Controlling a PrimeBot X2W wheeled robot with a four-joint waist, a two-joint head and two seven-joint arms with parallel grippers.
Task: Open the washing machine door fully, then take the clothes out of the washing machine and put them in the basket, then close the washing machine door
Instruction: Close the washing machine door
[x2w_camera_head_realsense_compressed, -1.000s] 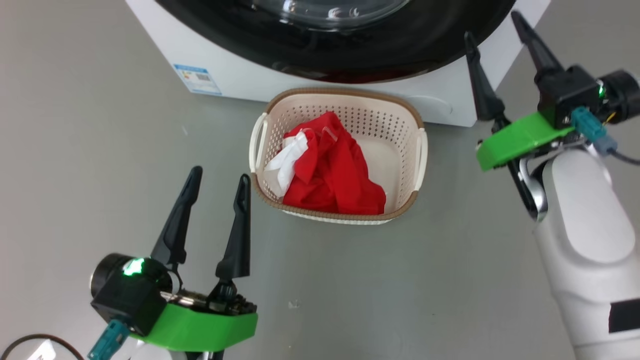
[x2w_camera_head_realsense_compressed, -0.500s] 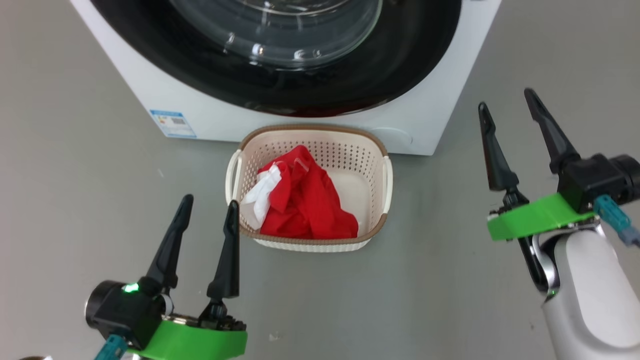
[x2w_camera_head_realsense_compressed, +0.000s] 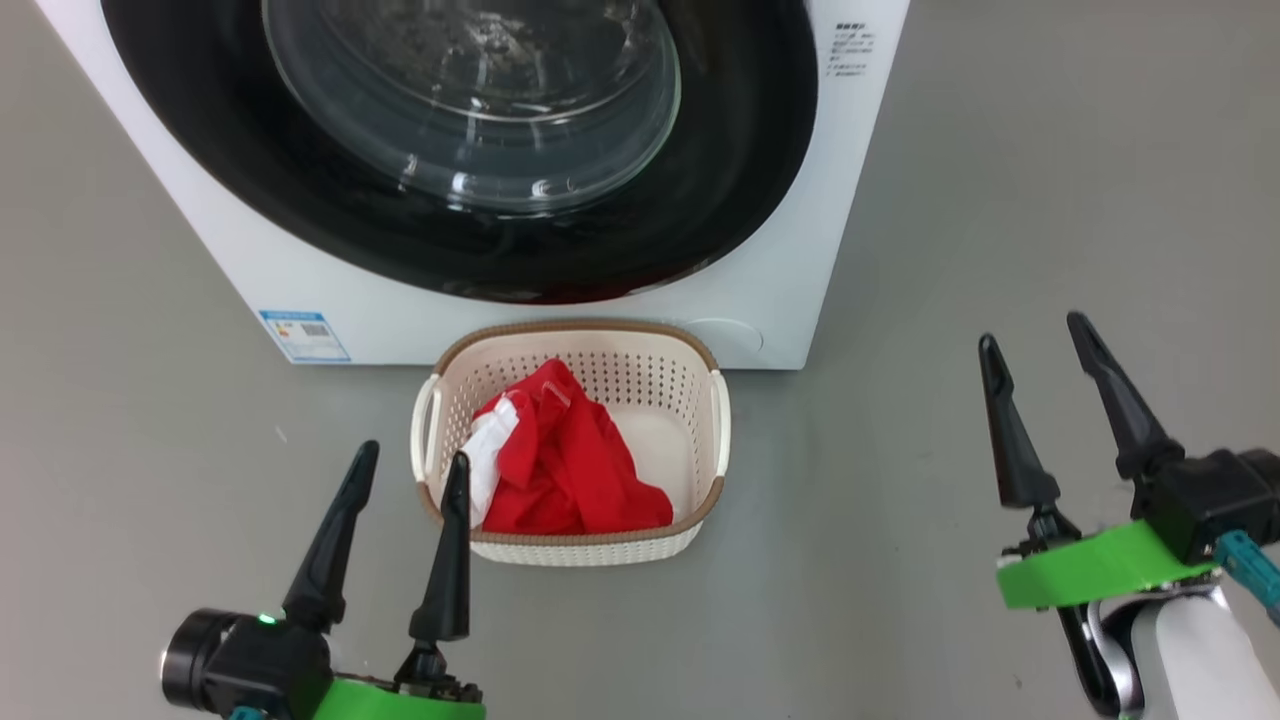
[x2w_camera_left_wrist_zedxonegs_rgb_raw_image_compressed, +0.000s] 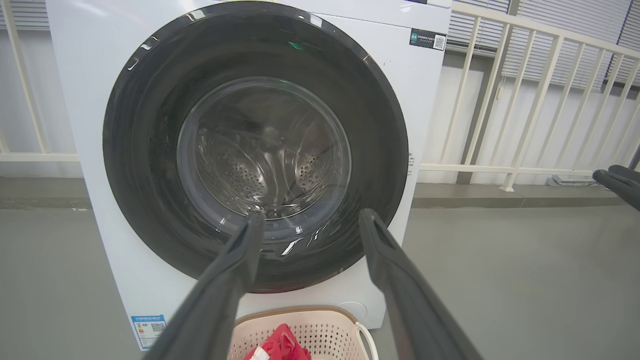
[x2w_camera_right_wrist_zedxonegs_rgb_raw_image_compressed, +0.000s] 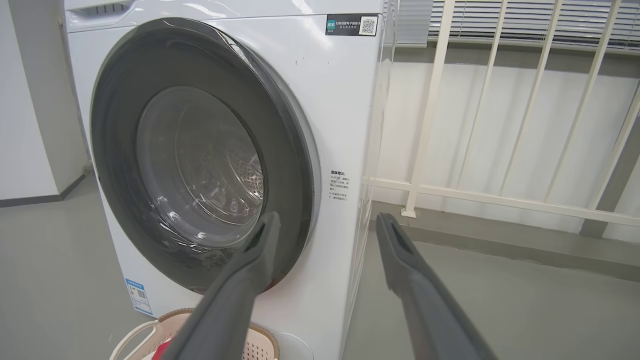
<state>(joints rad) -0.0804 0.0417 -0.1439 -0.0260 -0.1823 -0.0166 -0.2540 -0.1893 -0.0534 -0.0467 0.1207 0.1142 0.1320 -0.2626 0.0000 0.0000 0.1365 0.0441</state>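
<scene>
My left gripper (x2w_camera_head_realsense_compressed: 413, 458) and my right gripper (x2w_camera_head_realsense_compressed: 1033, 332), both spread wide and empty. Beyond them, the basket (x2w_camera_head_realsense_compressed: 590, 548) holding the red clothes (x2w_camera_head_realsense_compressed: 570, 470), just before the washing machine (x2w_camera_head_realsense_compressed: 300, 290); the washing machine door (x2w_camera_head_realsense_compressed: 740, 150) sits closed.

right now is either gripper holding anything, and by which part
Nothing is held. The left gripper and the right gripper both stand open and empty; the clothes lie loose in the basket.

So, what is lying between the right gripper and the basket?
Nothing. In the head view, bare grey floor runs from the basket to the open right gripper.
</scene>
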